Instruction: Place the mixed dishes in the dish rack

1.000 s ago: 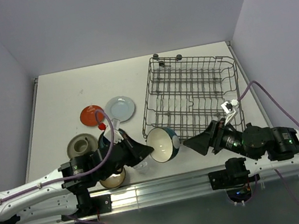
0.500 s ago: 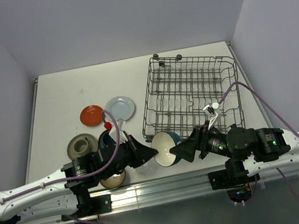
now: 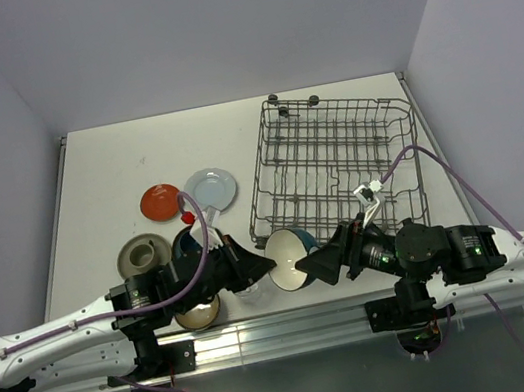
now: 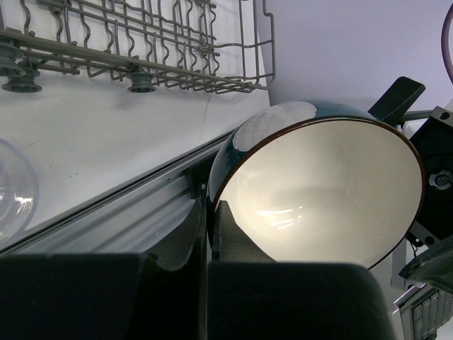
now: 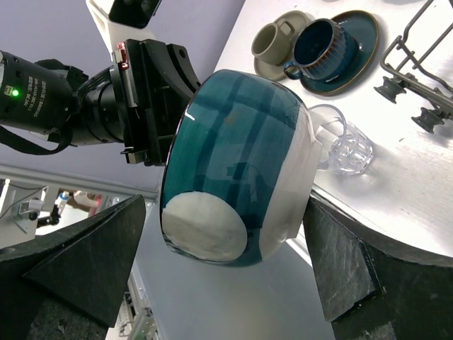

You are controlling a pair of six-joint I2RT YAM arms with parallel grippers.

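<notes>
Table edge (image 4: 120,188) below — left end effector (image 4: 209,227) hides bowl (image 4: 318,191)'s lower rim.

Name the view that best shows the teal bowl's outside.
Right wrist: the bowl sits large, teal wall and cream base facing the lens. Left wrist shows mainly its cream inside; the top view shows it small.

1. The bowl (image 5: 237,166) looks like glazed ceramic: glossy teal outside, smooth cream inside.
2. The dish rack (image 3: 337,157) is grey metal wire with a dull finish.
3. The cup (image 5: 347,145) is clear glass.
4. The table (image 3: 133,158) is white, smooth and matt.
</notes>
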